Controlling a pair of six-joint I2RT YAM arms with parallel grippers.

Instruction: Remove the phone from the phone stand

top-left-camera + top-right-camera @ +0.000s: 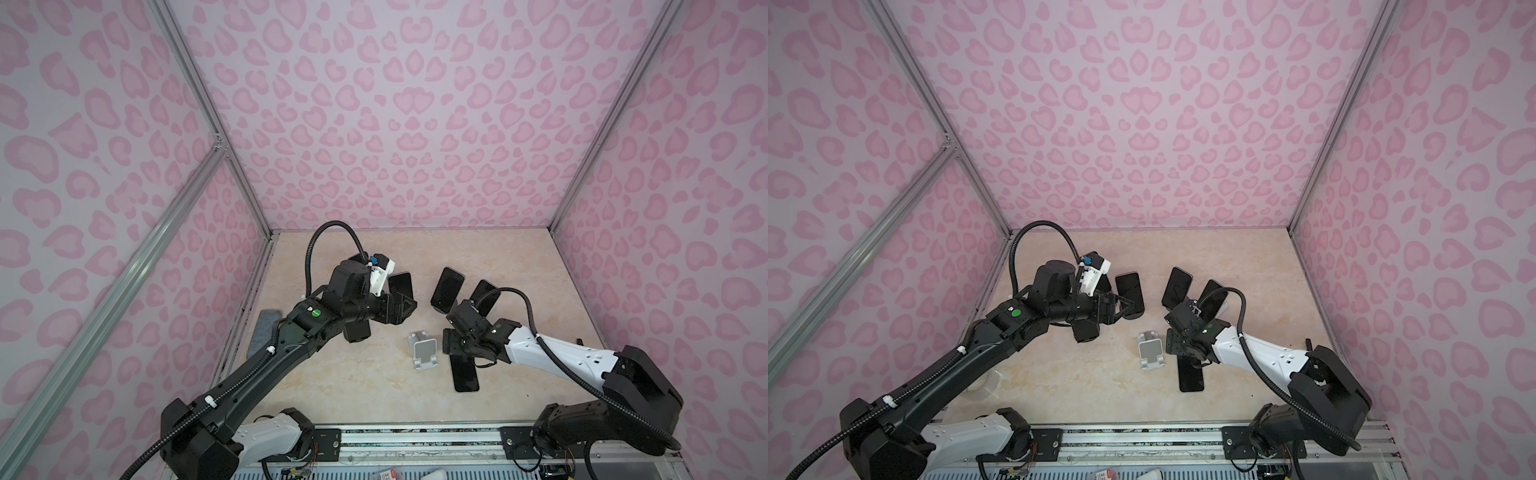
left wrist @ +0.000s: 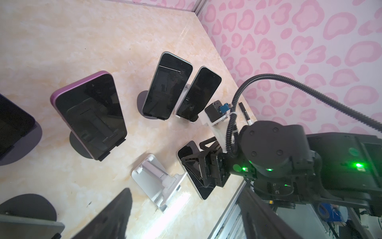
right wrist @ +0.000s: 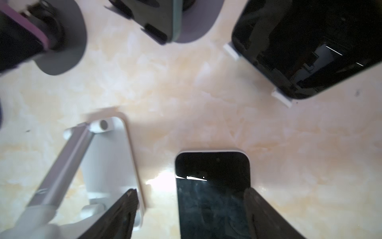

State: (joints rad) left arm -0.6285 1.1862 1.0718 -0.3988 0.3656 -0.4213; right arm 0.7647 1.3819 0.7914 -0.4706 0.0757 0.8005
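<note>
The phone, partly cut off, is straddled by the parted, empty right gripper; left gripper likewise spread, empty; white phone stand blurred.

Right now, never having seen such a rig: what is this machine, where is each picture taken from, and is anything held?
These are two robot arms at a table inside a pink-patterned booth, each ending in a two-fingered gripper. Two pictures look down from one overhead camera pair; the other two come from cameras on the arms' wrists. On the table several phones lean on stands, such as the purple-edged phone. In the middle is an empty white stand, and beside it lies a flat phone. The right gripper hangs over that flat phone with jaws apart, so it is not gripped. The left gripper is open too, holding nothing.
</note>
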